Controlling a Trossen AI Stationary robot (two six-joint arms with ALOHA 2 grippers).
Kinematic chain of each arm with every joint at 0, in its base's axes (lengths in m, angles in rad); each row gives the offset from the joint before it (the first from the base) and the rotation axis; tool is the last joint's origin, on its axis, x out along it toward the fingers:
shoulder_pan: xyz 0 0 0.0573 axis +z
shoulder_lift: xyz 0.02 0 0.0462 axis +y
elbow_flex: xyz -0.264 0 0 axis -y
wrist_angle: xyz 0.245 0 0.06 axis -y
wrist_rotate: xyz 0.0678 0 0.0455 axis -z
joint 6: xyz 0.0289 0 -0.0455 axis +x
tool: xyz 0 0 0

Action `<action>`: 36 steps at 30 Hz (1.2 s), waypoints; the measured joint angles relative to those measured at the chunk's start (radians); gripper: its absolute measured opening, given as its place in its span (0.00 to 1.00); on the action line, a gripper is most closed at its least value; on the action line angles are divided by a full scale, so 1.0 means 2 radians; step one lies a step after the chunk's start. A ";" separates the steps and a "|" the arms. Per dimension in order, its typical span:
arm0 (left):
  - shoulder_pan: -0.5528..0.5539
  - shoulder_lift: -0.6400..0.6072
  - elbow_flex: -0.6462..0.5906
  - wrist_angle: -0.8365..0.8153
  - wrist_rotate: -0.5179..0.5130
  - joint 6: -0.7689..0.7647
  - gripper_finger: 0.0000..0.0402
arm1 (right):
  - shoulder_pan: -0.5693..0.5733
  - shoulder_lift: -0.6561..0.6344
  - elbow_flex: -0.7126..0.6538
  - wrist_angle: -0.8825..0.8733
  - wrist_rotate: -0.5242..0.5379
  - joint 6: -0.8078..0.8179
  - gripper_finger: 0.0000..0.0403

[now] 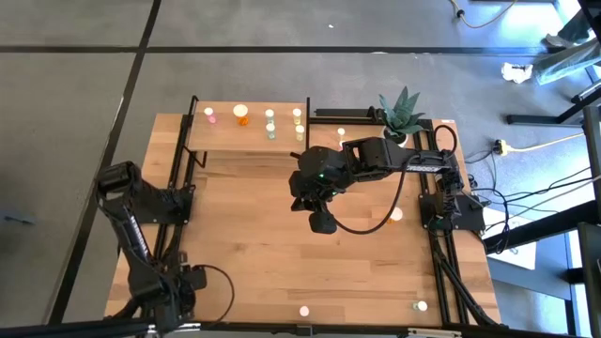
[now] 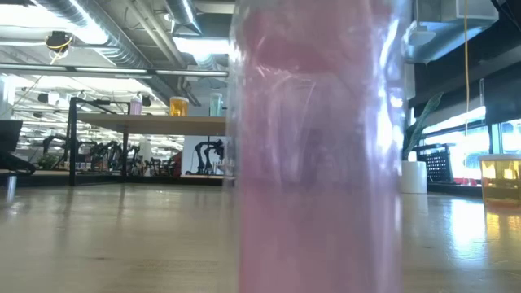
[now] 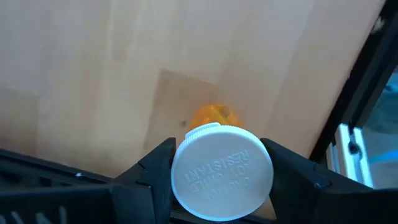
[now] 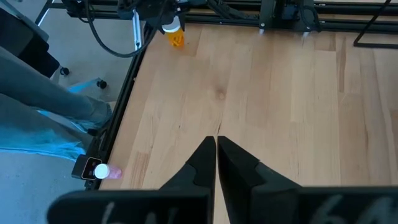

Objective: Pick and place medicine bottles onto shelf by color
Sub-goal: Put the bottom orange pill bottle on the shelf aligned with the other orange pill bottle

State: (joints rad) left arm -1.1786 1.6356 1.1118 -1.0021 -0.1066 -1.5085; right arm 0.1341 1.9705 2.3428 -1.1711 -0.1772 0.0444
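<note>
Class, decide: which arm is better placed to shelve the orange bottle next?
Left: its end effector grips the orange bottle by its cap; the right end effector is shut and empty.

Orange bottle (image 3: 214, 116), white cap (image 3: 222, 172); pink bottle (image 2: 317, 146).

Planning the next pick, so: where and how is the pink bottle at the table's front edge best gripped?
Take the pink bottle by its white cap, coming straight down from above: it stands upright, so the round cap is topmost and offers two curved sides. Probably set the fingers along the table edge rather than across it, since the black rail runs close beside the bottle.
</note>
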 joint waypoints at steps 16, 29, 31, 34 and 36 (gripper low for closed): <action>0.109 -0.119 0.000 -0.045 0.000 0.001 0.46 | 0.000 0.000 0.000 0.000 0.000 0.000 0.05; 0.223 -0.225 0.000 -0.144 -0.010 0.085 0.46 | 0.000 0.000 0.000 0.038 0.030 0.016 0.05; 0.240 -0.243 0.000 -0.170 -0.018 0.101 0.46 | 0.000 0.000 0.000 0.051 0.066 0.028 0.05; 0.268 -0.270 0.000 -0.193 -0.032 0.125 0.47 | 0.000 0.000 0.000 0.061 0.124 0.045 0.05; 0.286 -0.289 0.000 -0.197 -0.041 0.143 0.47 | 0.000 0.000 0.000 0.062 0.160 0.060 0.05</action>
State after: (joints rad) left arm -0.6071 1.0574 1.1118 -1.3952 -0.1890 -1.2222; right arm 0.1338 1.9713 2.3432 -1.0470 0.1437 0.1642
